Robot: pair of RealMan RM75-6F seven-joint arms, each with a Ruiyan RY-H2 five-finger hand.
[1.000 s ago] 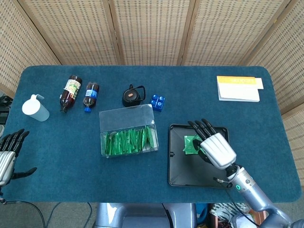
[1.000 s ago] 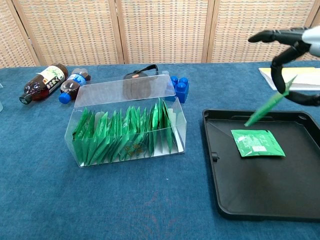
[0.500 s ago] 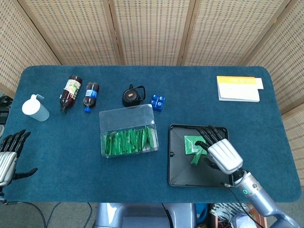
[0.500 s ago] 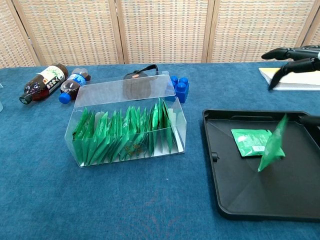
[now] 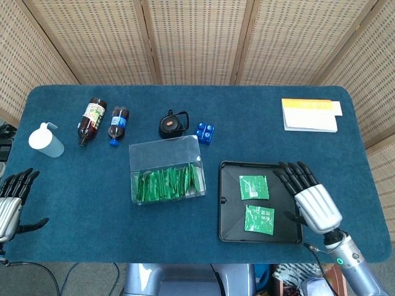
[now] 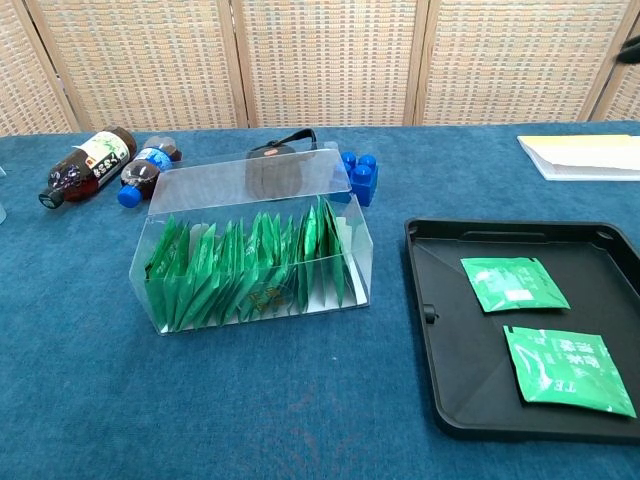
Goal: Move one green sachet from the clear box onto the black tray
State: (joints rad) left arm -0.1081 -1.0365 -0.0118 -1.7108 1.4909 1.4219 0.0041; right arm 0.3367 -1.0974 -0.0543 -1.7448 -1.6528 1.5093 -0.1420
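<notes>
Two green sachets (image 5: 258, 219) (image 5: 253, 187) lie flat on the black tray (image 5: 230, 209), one nearer the clear box (image 5: 165, 170). The right hand (image 5: 310, 198) hovers just beside the tray, fingers spread, holding nothing. The left hand (image 5: 11, 200), well apart from the tray, is empty too.

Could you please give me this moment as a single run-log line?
stage: release done | black tray: two green sachets flat | right hand: empty, at tray edge | left hand: idle | clear box: sachets remain
</notes>
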